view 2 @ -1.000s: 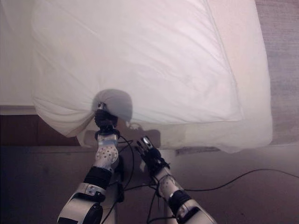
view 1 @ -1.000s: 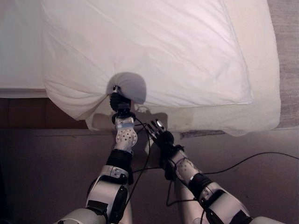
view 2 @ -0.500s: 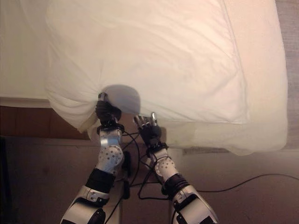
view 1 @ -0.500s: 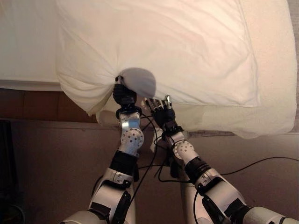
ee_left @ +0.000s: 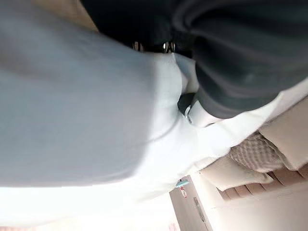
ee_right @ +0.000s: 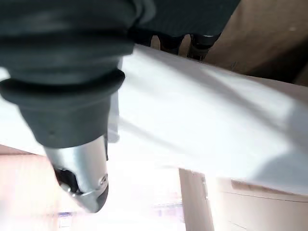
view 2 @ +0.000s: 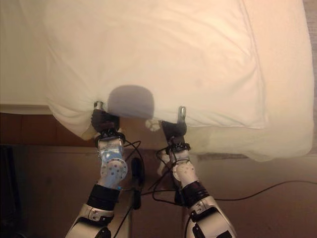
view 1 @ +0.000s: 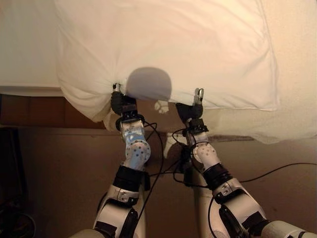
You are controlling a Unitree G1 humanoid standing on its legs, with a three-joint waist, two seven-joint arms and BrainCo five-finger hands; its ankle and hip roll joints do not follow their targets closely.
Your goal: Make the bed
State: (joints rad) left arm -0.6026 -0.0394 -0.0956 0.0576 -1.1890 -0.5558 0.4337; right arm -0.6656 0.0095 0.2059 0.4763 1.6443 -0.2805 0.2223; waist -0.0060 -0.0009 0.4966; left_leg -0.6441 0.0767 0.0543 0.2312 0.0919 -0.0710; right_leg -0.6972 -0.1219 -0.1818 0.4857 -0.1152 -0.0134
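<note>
Right hand now up at pillow edge beside left hand; only the left clamped on it. Pillow gripped, lying on bed.

Both eye views look steeply down from the head at the pillow filling the upper frame, sharing its near edge; each wrist view sits pressed close against that same white cloth, looking along its hand

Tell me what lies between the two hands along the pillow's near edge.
Between the left hand and right hand, the left eye view shows the pillow edge under a round shadow, over the bed.
</note>
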